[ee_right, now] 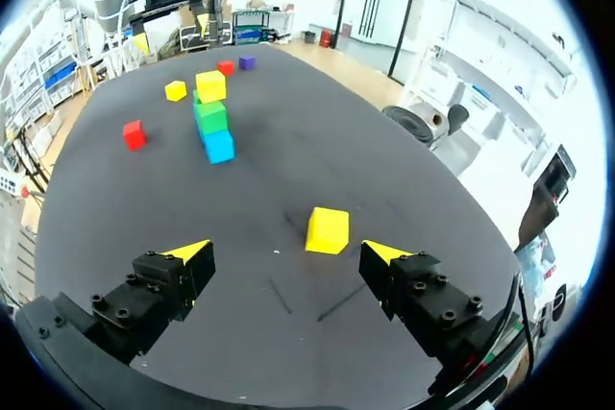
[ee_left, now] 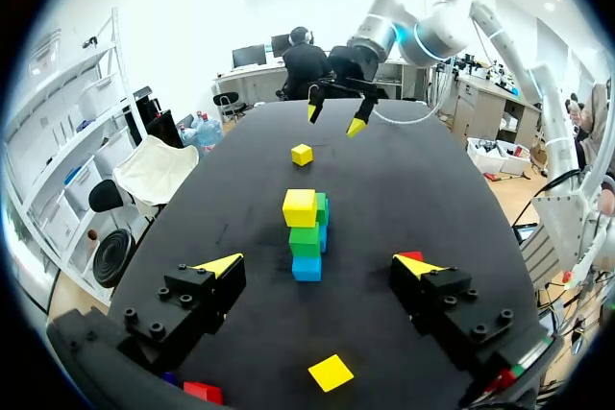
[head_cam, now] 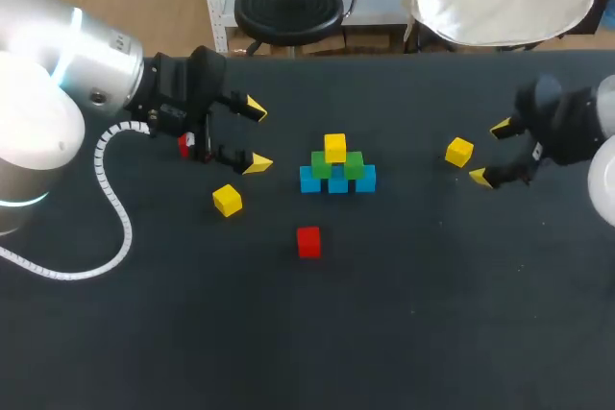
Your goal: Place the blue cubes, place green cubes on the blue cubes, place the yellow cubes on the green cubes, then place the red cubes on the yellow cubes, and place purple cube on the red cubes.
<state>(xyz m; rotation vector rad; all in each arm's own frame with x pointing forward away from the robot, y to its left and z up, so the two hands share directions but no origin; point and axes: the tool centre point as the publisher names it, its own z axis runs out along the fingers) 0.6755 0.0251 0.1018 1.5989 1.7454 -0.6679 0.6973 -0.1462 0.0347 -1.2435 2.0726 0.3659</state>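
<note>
Over the black table point(head_cam: 404, 333) the left gripper point(head_cam: 256, 135) hangs spread and empty. In the head view its body covers most of one red cube point(head_cam: 183, 146) and hides the purple cube point(ee_right: 247, 62). The right gripper point(head_cam: 489, 153), equally spread and empty, has a loose yellow cube point(head_cam: 459, 152) just ahead. Mid-table stand three blue cubes point(head_cam: 337, 181), two green cubes point(head_cam: 322, 164) on them and a top yellow cube point(head_cam: 334, 147), while a second yellow cube point(head_cam: 228, 200) and a lone red cube point(head_cam: 308, 242) lie apart.

The silver left arm point(head_cam: 67, 74) comes in over the black table's point(head_cam: 413, 333) left edge. Its black, yellow-tipped left gripper point(head_cam: 256, 135) is levelled toward the middle, fingers spread wide and empty. Over by the right edge, the right arm point(head_cam: 603, 108) shows little more than its wrist. Its black, yellow-tipped right gripper point(head_cam: 489, 152) faces inward, fingers just as wide, holding nothing.
</note>
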